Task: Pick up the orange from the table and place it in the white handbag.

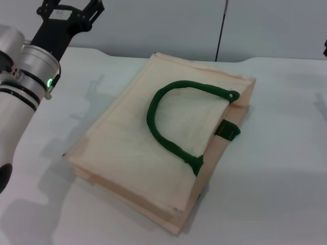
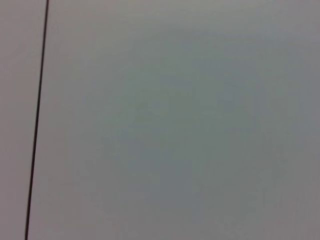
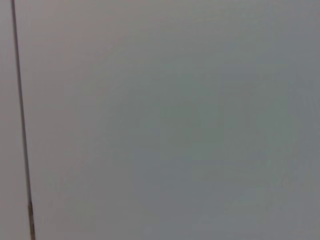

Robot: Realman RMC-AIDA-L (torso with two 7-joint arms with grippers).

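Handbag [image 1: 153,148] lies flat on the white table [image 1: 286,168], cream/off-white cloth w/ a green handle [image 1: 168,130] looped over its top face and a small green clasp [image 1: 227,131] at the edge nearer our right side. Orange: we can't find it anywhere in the pics, not on the table, not in a gripper. Bag lies closed and flat, so we can't see inside; no obvious bulge, but that's a weak cue.

Left gripper [image 1: 71,14] is raised at the far-left, above the table and well apart from the bag. Its black fingers reach past the top edge of the head view, tips cut off, so we can't tell if they're apart or together. Nothing orange shows in what we see of it. Right arm is out of view apart from a dark sliver at the right edge, too little to name. Both wrist views show only blank wall w/ a thin dark line, so no help.

Progress, as a judgement: the scene fits either the orange sitting already inside the flat bag, or lying somewhere outside the views. Pics don't settle which.
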